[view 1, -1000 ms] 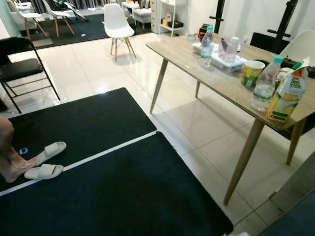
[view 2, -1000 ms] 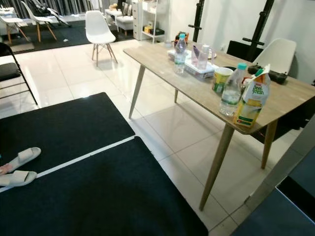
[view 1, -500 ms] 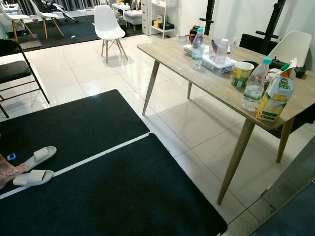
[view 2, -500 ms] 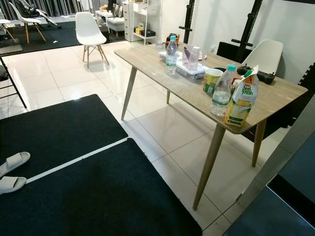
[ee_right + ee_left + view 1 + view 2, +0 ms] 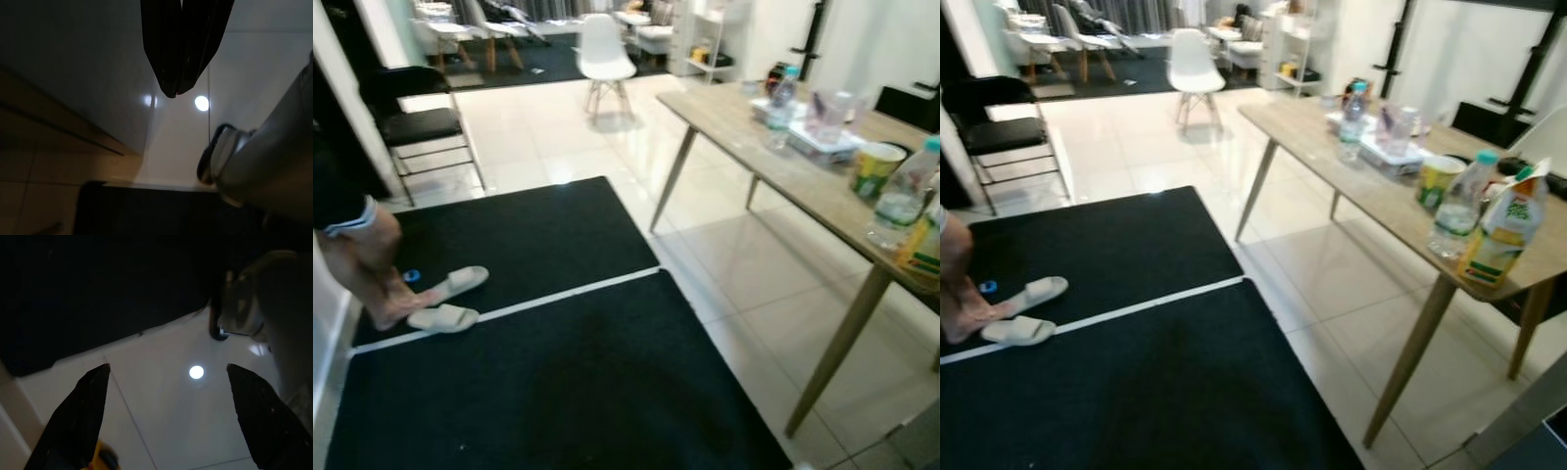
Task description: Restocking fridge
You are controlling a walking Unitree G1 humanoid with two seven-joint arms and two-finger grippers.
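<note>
Two bottles (image 5: 1454, 219) + juice carton (image 5: 1501, 238) on table (image 5: 1332, 154); both arms idle.

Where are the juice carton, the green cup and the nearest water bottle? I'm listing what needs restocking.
juice carton (image 5: 1498, 235), right eye view, on its front face.
green cup (image 5: 1437, 182), right eye view, on its side wall.
water bottle (image 5: 1453, 211), right eye view, on its clear body.

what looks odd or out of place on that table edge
The yellow juice carton stands right at the near edge of the light wooden table, close beside the clear plastic water bottle. Nothing looks spilled or tipped, though the picture is blurred.
</note>
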